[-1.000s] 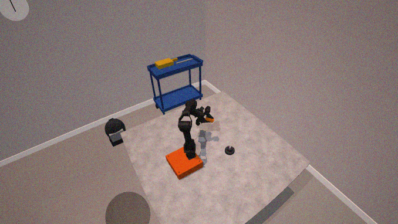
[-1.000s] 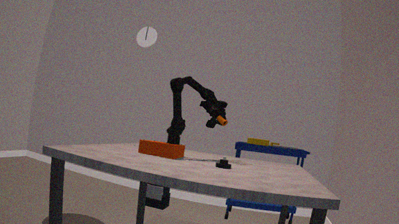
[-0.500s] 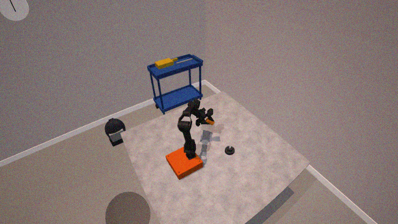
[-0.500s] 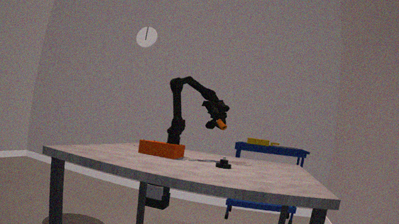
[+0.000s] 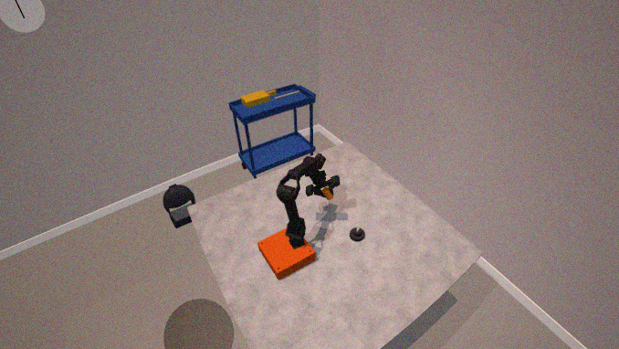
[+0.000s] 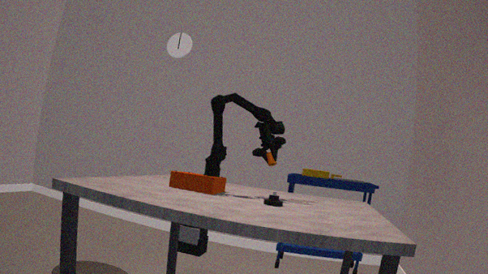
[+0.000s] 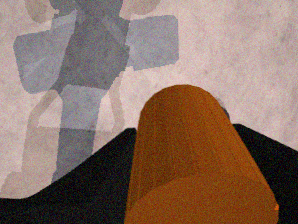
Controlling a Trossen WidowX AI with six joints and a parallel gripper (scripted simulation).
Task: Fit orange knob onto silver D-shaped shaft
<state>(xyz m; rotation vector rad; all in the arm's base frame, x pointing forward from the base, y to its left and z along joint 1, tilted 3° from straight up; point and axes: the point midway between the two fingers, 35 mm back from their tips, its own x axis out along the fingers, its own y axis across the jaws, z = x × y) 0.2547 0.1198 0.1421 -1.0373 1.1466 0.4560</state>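
Note:
The orange knob [image 5: 328, 194] [image 6: 272, 159] [image 7: 182, 145] is held tilted, well above the table. My gripper [image 5: 326, 190] [image 6: 269, 154] [image 7: 182, 135] is shut on it, with a black finger on each side in the wrist view. The round dark pedestal [image 5: 357, 236] [image 6: 273, 202] stands on the table, lower than the knob and off to its side in the top view. Its silver shaft [image 5: 358, 229] [image 6: 275, 194] points up. In the wrist view only a dark sliver shows past the knob's right edge, perhaps the pedestal. The knob's hole and the shaft's flat side cannot be made out.
The arm stands on an orange base block [image 5: 285, 253] [image 6: 197, 182] on the pale table [image 5: 402, 274] [image 6: 223, 209]. Arm shadows fall on the table below the gripper. A blue cart [image 5: 278, 153] [image 6: 332, 184] with a yellow object stands beyond the table.

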